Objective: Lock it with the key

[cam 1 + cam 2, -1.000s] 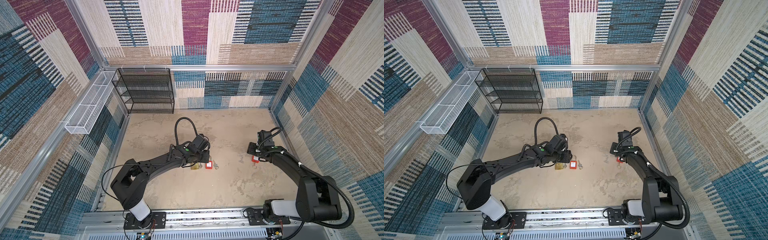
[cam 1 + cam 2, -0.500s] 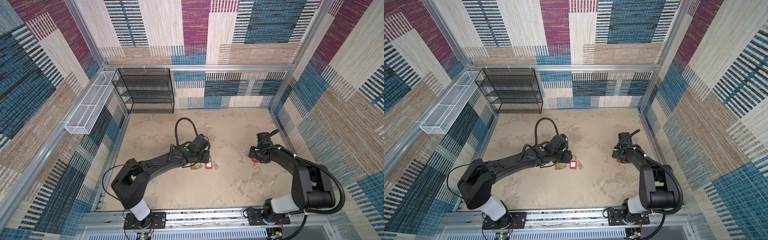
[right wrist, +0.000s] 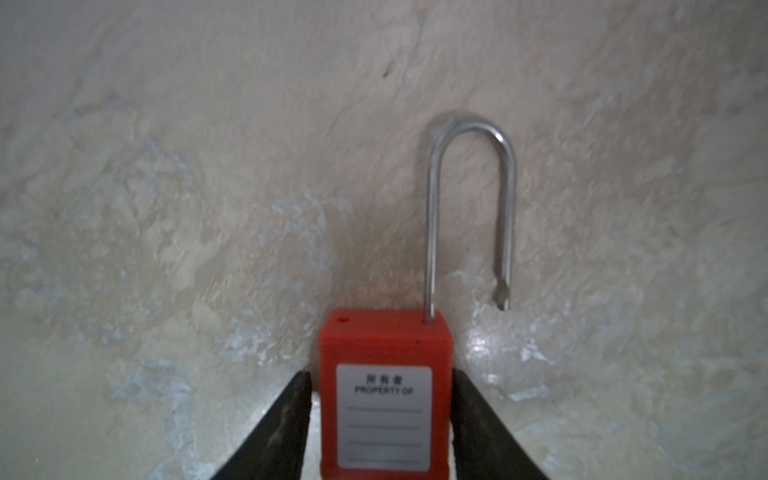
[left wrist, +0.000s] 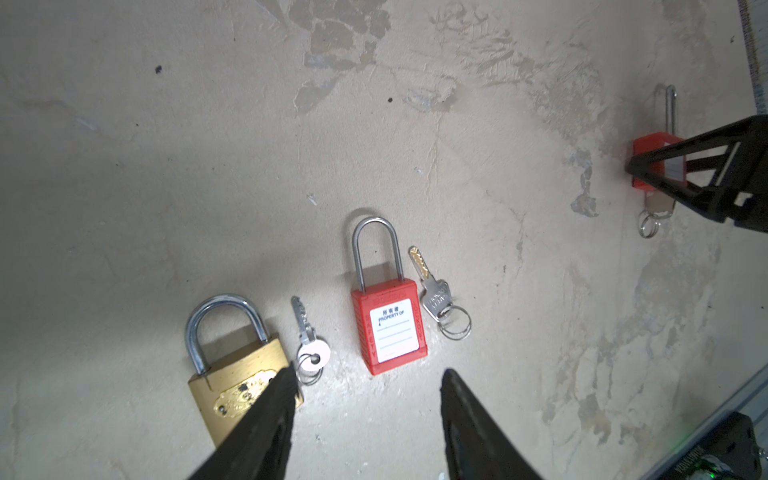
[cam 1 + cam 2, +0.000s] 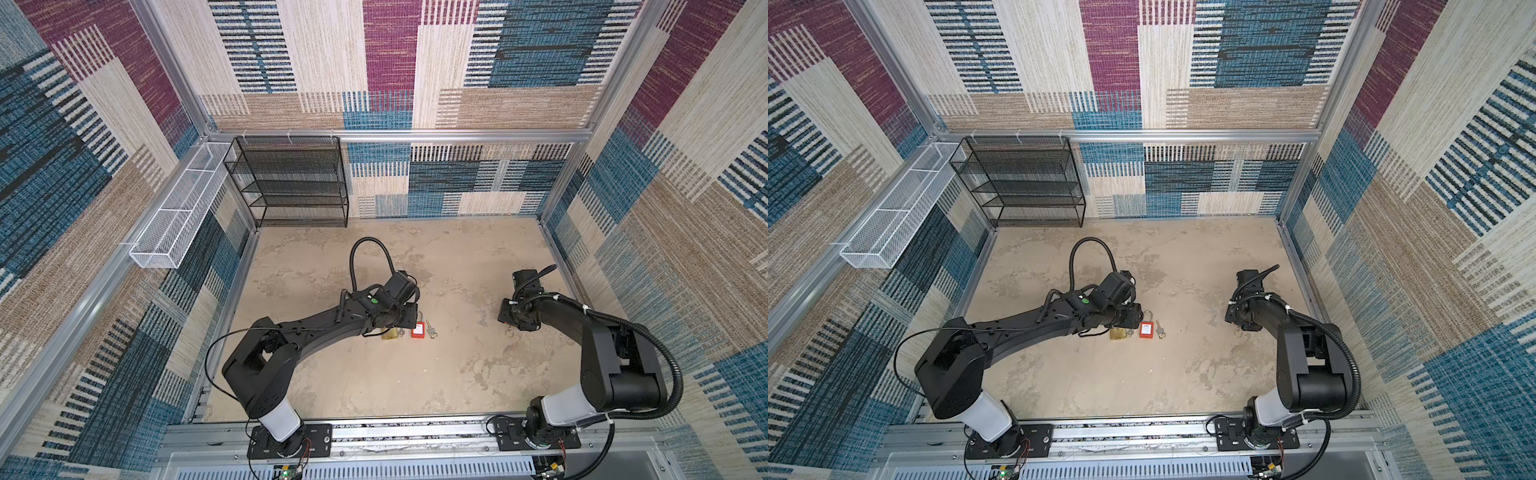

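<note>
Right arm sits over the unlocked padlock: this is the grip step, and nothing is locked yet.

The right gripper (image 3: 380,374) straddles the red plastic padlock with the white label (image 3: 384,336), which lies flat at the right of the beige mottled tabletop (image 5: 374,374). One pad is on its body and there's a sliver of gap at the other, so I can't call a firm hold. Its steel shackle (image 3: 432,208) is swung out, free end beside the body, and a silver key on a ring (image 4: 656,208) seems to sit in the base. Next, I'd say: clamp, swing the shackle over its hole, press, turn the key. The left gripper (image 4: 366,374) hangs part open and empty over a brass padlock (image 4: 232,374), a second red padlock (image 4: 390,328) and their loose keys (image 4: 432,291). Those lie well apart, so nothing crowds the job.
</note>
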{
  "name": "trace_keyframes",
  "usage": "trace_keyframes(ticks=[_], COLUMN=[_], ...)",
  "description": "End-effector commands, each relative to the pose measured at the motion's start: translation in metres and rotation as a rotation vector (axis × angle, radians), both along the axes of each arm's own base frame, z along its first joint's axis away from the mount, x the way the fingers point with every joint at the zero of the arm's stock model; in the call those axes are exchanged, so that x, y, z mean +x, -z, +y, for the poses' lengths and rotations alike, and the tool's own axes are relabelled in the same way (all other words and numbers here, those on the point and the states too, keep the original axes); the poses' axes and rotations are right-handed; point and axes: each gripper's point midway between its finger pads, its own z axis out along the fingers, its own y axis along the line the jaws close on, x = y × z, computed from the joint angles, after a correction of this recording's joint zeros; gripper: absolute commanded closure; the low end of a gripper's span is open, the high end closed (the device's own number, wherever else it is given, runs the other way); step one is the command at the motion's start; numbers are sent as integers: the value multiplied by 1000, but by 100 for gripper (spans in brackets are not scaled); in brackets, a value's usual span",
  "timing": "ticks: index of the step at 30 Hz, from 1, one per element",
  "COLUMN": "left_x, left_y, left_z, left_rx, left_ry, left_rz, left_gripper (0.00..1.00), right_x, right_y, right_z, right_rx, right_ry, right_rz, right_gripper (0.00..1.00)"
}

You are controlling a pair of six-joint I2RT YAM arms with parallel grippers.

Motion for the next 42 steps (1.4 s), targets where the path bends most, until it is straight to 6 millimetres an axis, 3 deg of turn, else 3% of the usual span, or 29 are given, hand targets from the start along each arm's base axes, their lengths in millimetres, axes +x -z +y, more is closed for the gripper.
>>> trace_keyframes(ticks=[1,7,11,17,26,31,38,42], left_x=[3,0,1,5,14,16,22,23], left_y=[-4,-7,-8,-11,-20,-26,-44,-46], left_z=[1,-3,-7,-6,6,14,13,13], left_rx=[-2,-63,-157,-247,-367,-423,-524,-527], left_ry=[-4,-3,-29,-57,-113,-141,-155,-154], left_rz=[-24,-8,12,30,47,56,46,52], left_gripper=[43,42,42,41,41,41,41,41], right_x=[3,4,5,16,26,19,4,-7], right_y=[2,5,3,-21,-63,-85,-91,-93], right_z=[8,14,19,41,134,202,266,290], right_rx=[45,68,88,121,254,340,403,423], right_ry=[-21,-47,-70,-148,-413,-629,-832,-905], right_rz=[-12,-9,-22,-102,-241,-277,-272,-279], right_gripper=[49,62,64,65,66,68,68,68])
